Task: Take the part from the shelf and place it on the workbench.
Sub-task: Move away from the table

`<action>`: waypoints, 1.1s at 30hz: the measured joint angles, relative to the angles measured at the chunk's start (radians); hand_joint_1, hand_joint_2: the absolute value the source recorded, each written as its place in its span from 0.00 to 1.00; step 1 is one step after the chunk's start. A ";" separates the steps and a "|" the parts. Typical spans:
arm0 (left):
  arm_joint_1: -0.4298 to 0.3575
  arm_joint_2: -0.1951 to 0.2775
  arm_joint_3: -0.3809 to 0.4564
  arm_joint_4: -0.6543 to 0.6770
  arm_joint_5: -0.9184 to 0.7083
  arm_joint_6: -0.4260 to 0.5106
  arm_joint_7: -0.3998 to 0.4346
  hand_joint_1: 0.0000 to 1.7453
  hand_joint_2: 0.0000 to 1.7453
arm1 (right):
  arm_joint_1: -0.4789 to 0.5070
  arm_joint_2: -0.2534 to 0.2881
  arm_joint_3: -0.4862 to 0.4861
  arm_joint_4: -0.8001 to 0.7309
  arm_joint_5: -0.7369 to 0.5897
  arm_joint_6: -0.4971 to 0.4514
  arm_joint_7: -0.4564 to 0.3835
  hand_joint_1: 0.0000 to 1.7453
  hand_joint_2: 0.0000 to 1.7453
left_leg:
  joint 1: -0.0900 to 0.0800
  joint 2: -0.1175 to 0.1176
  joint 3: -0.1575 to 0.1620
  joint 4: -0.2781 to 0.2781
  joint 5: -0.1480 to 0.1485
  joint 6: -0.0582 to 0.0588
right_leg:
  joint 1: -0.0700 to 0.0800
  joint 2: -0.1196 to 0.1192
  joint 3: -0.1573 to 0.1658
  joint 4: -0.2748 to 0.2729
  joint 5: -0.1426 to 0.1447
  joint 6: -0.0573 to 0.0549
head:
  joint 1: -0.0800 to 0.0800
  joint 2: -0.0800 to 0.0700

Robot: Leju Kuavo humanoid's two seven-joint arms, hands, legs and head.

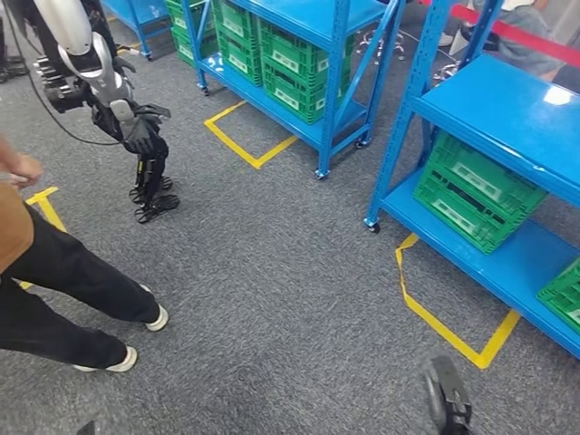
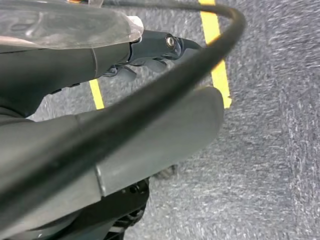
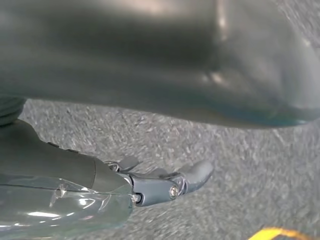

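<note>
The blue shelf (image 1: 478, 109) stands right of the left hand (image 1: 140, 134), which is raised over the grey carpet (image 1: 274, 290). That left hand is empty. The right hand (image 3: 158, 185) hangs loose, holding nothing.

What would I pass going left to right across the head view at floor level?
Person's dark-trousered legs → another robot's black hand and feet → yellow taped floor square → blue metal shelf rack → second blue rack holding a green plastic crate.
</note>
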 joint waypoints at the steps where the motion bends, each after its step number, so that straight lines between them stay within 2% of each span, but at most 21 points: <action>1: 0.001 0.000 0.000 0.000 0.000 0.000 0.000 0.00 0.00 | -0.002 0.000 0.000 0.010 0.000 0.000 0.000 0.00 0.00 | -0.001 0.012 0.000 0.000 -0.001 0.002 | -0.003 -0.017 -0.032 0.074 -0.037 0.005 | 0.006 0.000; 2: 0.002 0.001 0.001 0.000 0.000 0.000 0.000 0.00 0.00 | -0.003 0.000 -0.001 0.020 0.000 0.000 0.000 0.00 0.00 | -0.002 0.024 0.000 0.000 -0.002 0.003 | -0.006 -0.024 -0.061 0.141 -0.065 0.009 | 0.010 0.000; 3: 0.003 0.001 0.001 0.000 0.000 0.000 0.000 0.00 0.00 | -0.003 0.000 -0.001 0.030 0.000 -0.001 0.003 0.00 0.00 | -0.003 0.034 0.001 0.000 -0.004 0.003 | -0.009 -0.027 -0.076 0.179 -0.075 0.013 | 0.014 0.000; 4: 0.003 0.001 0.002 0.000 0.000 0.000 0.000 0.00 0.00 | -0.002 0.000 -0.001 0.040 0.000 -0.001 0.007 0.00 0.00 | -0.002 0.045 0.002 0.001 -0.005 0.001 | -0.013 -0.029 -0.073 0.178 -0.066 0.016 | 0.018 0.000; 6: 0.003 -0.001 0.003 0.000 0.001 0.000 0.000 0.00 0.00 | -0.002 0.000 -0.001 0.056 0.000 -0.001 0.021 0.00 0.00 | 0.000 0.065 0.009 0.002 -0.011 -0.006 | -0.017 -0.050 -0.007 0.059 -0.001 0.020 | 0.027 0.000; 8: 0.003 -0.002 0.007 0.000 0.001 0.000 0.000 0.00 0.00 | -0.003 0.000 -0.002 0.071 -0.001 -0.001 0.035 0.00 0.00 | -0.003 0.084 0.017 0.006 -0.019 -0.017 | -0.012 -0.094 0.064 -0.076 0.044 0.017 | 0.040 0.000; 10: 0.003 -0.002 0.010 0.000 0.002 0.000 0.000 0.00 0.00 | 0.001 0.000 -0.002 0.084 -0.002 -0.001 0.044 0.00 0.00 | -0.008 0.103 0.021 0.010 -0.024 -0.027 | -0.004 -0.108 0.085 -0.118 0.046 0.004 | 0.042 0.000; 12: 0.001 -0.002 0.011 0.000 0.001 0.000 0.000 0.00 0.00 | 0.011 0.000 -0.002 0.096 -0.003 0.001 0.052 0.00 0.00 | -0.006 0.115 0.024 0.014 -0.030 -0.036 | -0.004 -0.085 0.087 -0.120 0.048 -0.012 | 0.035 0.000; 14: 0.000 -0.003 0.012 0.000 -0.002 0.000 0.000 0.00 0.00 | 0.018 0.000 -0.002 0.106 -0.007 0.004 0.057 0.00 0.00 | -0.001 0.078 0.008 0.058 -0.063 -0.046 | -0.005 -0.063 0.087 -0.123 0.053 -0.024 | 0.027 0.000; 16: 0.002 -0.003 0.013 0.000 -0.006 0.000 0.000 0.00 0.00 | 0.019 0.001 -0.002 0.114 -0.013 0.007 0.060 0.00 0.00 | 0.002 0.026 -0.054 0.188 -0.131 -0.049 | -0.006 -0.040 0.085 -0.125 0.056 -0.034 | 0.014 0.000; 18: 0.004 -0.003 0.013 0.000 -0.012 0.000 0.000 0.00 0.00 | 0.025 0.001 -0.002 0.122 -0.020 0.009 0.062 0.00 0.00 | 0.001 0.010 -0.125 0.322 -0.175 -0.048 | -0.004 -0.015 0.083 -0.125 0.057 -0.040 | 0.001 0.000; 19: 0.005 -0.004 0.013 0.000 -0.014 0.000 0.000 0.00 0.00 | 0.029 0.001 -0.002 0.126 -0.023 0.010 0.063 0.00 0.00 | 0.001 0.007 -0.140 0.341 -0.168 -0.045 | -0.003 -0.001 0.084 -0.124 0.058 -0.040 | -0.003 0.000; 20: 0.006 -0.004 0.013 0.000 -0.016 0.000 0.000 0.00 0.00 | 0.034 0.002 -0.002 0.130 -0.026 0.010 0.063 0.00 0.00 | 0.000 0.005 -0.135 0.317 -0.141 -0.041 | -0.002 0.013 0.085 -0.124 0.058 -0.041 | -0.007 0.000; 21: 0.006 -0.004 0.013 0.000 -0.017 0.000 0.000 0.00 0.00 | 0.038 0.002 -0.002 0.133 -0.028 0.011 0.063 0.00 0.00 | -0.001 -0.003 -0.110 0.256 -0.100 -0.035 | -0.001 0.028 0.087 -0.124 0.058 -0.041 | -0.010 0.000; 23: 0.006 -0.001 0.013 0.001 -0.018 0.000 0.000 0.00 0.00 | 0.041 0.005 -0.002 0.138 -0.032 0.012 0.063 0.00 0.00 | -0.002 -0.044 -0.047 0.105 -0.029 -0.022 | 0.001 0.055 0.087 -0.123 0.057 -0.039 | -0.018 0.000; 25: 0.004 0.000 0.013 0.001 -0.020 0.000 0.001 0.00 0.00 | 0.044 0.008 -0.002 0.143 -0.036 0.014 0.063 0.00 0.00 | -0.004 -0.068 -0.016 0.031 -0.010 -0.017 | -0.001 0.076 0.082 -0.121 0.057 -0.031 | -0.020 0.000; 27: -0.001 -0.001 0.013 0.001 -0.021 0.000 0.003 0.00 0.00 | 0.050 0.008 -0.002 0.150 -0.039 0.014 0.063 0.00 0.00 | -0.004 -0.051 -0.010 0.020 -0.010 -0.014 | -0.004 0.092 0.075 -0.122 0.057 -0.019 | -0.018 0.000; 28: -0.002 -0.002 0.013 0.001 -0.021 0.000 0.004 0.00 0.00 | 0.054 0.009 -0.002 0.153 -0.040 0.014 0.064 0.00 0.00 | -0.002 -0.040 -0.007 0.015 -0.008 -0.009 | -0.003 0.080 0.070 -0.117 0.053 -0.014 | -0.018 0.000; 30: -0.002 -0.004 0.013 0.001 -0.022 0.000 0.005 0.00 0.00 | 0.057 0.009 -0.003 0.157 -0.043 0.015 0.064 0.00 0.00 | 0.002 -0.014 0.001 0.003 -0.005 0.001 | -0.002 0.027 0.039 -0.054 0.013 -0.005 | -0.008 0.000; 31: 0.000 -0.004 0.013 0.001 -0.022 0.000 0.005 0.00 0.00 | 0.057 0.009 -0.003 0.159 -0.044 0.015 0.064 0.00 0.00 | 0.001 -0.001 0.003 0.002 -0.006 0.005 | -0.003 -0.003 0.010 0.009 -0.022 -0.001 | 0.000 0.000; 33: 0.003 -0.004 0.013 0.001 -0.023 0.001 0.006 0.00 0.00 | 0.057 0.009 -0.004 0.163 -0.045 0.015 0.065 0.00 0.00 | 0.001 0.024 0.005 0.002 -0.008 0.006 | -0.010 -0.024 -0.054 0.148 -0.080 0.009 | 0.012 0.000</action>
